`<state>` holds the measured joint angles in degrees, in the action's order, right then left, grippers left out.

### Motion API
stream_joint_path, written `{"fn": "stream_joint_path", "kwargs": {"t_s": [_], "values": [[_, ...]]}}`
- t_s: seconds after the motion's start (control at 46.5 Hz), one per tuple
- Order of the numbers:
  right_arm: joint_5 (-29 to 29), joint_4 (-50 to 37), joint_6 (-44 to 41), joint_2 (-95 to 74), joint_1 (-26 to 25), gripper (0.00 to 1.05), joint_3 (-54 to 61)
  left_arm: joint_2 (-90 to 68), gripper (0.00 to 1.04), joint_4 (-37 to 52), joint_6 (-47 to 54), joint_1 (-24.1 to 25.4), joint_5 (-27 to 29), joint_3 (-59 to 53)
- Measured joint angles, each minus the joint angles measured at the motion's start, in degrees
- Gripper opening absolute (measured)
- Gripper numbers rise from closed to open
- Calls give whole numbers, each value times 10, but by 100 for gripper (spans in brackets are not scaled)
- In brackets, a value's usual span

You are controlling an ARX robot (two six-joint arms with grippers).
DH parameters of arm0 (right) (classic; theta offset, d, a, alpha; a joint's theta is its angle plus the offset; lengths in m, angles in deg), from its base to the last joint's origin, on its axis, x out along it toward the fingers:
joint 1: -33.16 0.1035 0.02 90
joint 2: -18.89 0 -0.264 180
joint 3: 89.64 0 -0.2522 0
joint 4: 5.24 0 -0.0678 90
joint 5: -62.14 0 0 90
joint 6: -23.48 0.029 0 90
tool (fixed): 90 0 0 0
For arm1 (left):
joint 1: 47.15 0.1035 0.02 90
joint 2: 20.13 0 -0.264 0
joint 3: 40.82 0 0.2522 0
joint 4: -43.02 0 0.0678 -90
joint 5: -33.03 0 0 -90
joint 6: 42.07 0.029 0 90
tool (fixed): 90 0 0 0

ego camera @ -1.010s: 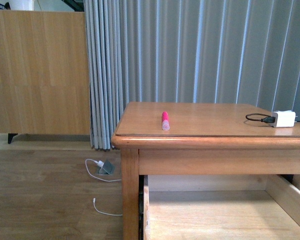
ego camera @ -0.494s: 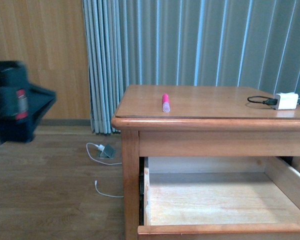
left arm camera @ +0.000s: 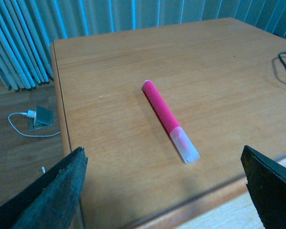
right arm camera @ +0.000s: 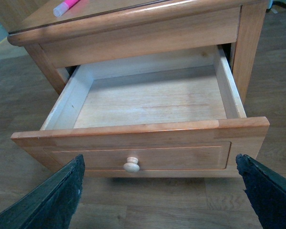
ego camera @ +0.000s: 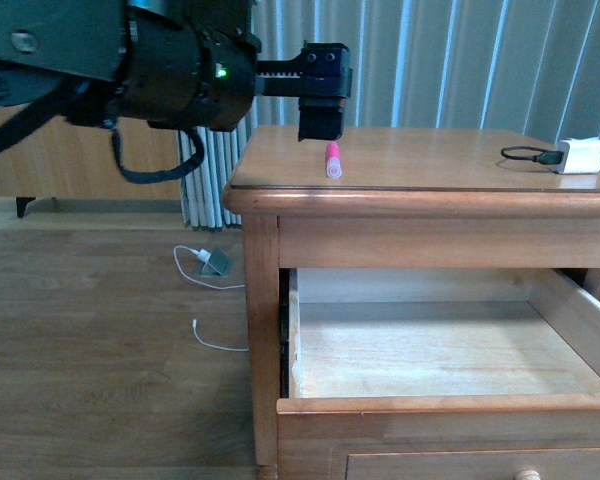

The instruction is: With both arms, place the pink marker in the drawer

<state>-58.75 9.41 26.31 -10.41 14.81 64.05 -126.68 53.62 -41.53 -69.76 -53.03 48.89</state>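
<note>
On nightstand (ego camera: 430,170), one pink marker (ego camera: 332,159)

The pink marker (left arm camera: 169,119) lies flat on the nightstand (left arm camera: 229,67), ahead of the two wide-spread fingers (left arm camera: 52,195) and between them, touching neither, its pale cap toward them.

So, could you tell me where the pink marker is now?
Front view: the pink marker lies on the nightstand top, left of centre, by the left gripper, jaws open.
</note>
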Motion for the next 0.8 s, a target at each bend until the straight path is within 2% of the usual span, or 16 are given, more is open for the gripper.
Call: {"fn": "stream_joint_path", "kwargs": {"t_s": [0.086,0.279,0.795], "values": [[0,0,0,0,0,96,0,-62,99,-38,-10,-6,7,80],[0,0,0,0,0,96,0,-137,99,-90,-26,-14,11,178],[0,0,0,0,0,96,0,-234,99,-200,-37,-31,36,325]]}}
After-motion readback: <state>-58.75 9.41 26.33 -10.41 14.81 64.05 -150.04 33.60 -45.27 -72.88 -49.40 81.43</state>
